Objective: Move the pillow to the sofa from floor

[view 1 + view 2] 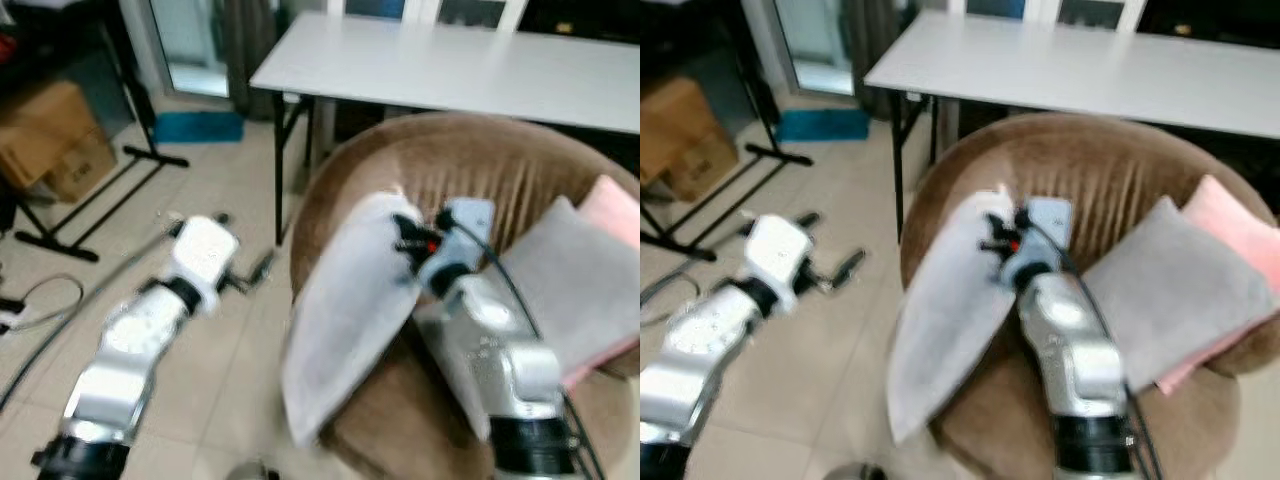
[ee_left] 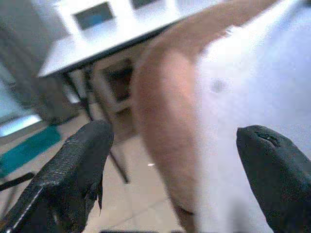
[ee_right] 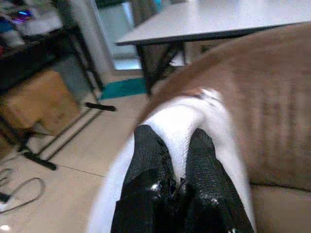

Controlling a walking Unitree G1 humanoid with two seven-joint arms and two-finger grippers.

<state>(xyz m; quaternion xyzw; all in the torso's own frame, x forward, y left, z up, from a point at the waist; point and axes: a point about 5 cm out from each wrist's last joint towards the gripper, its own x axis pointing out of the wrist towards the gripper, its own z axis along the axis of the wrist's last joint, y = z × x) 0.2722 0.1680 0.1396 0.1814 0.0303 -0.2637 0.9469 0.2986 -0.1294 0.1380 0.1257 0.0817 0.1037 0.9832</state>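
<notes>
A white pillow (image 1: pixel 345 310) hangs slanted over the front left edge of a round brown sofa (image 1: pixel 470 170), its lower end drooping past the seat toward the tiled floor (image 1: pixel 230 340). The right tool (image 3: pixel 170 155) pinches the pillow's upper edge, both black fingers (image 3: pixel 146 160) pressed close together with white fabric bunched between them. The right arm (image 1: pixel 490 350) reaches across the sofa seat to that grip. The left tool (image 2: pixel 170 160) is spread wide and holds nothing, its fingers (image 2: pixel 77 165) pointing at the sofa's side and the pillow; the left arm (image 1: pixel 150 330) is out over the floor, apart from the sofa. On the right of the seat a grey cushion (image 1: pixel 570 280) leans against the backrest with a pink cushion (image 1: pixel 615 215) behind it. A white worktop (image 1: pixel 450 65) on black legs stands behind the sofa. Cardboard boxes (image 1: pixel 55 140), a black stand (image 1: pixel 110 190) and a blue mat (image 1: pixel 200 127) lie on the floor to the left
</notes>
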